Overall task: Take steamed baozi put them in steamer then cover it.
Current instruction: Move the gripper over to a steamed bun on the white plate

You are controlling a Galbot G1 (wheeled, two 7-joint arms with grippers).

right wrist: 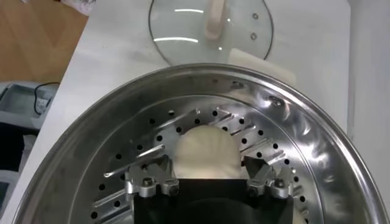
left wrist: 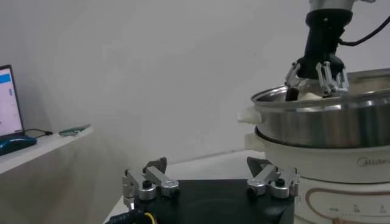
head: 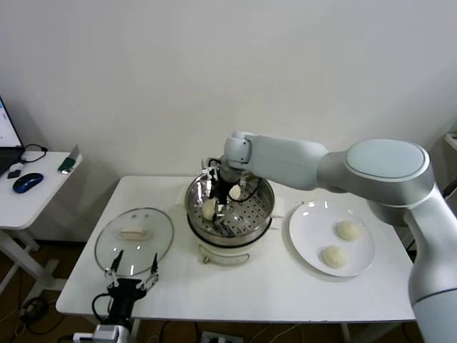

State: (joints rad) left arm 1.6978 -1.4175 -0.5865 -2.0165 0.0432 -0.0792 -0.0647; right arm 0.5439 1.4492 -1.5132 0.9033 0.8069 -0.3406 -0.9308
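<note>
Nearby, plate (head: pixel 308 246) (two baozi (head: pixel 348 230))

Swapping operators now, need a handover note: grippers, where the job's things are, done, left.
Right gripper: open, inside the steamer, straddling a baozi on the perforated tray.
Left gripper: open, idle at the table's near edge by the cover.
Done: two baozi in the steamer, the other at.
Left: two baozi on the white plate to move; cover lies on the table, handle up, still to go on.
</note>
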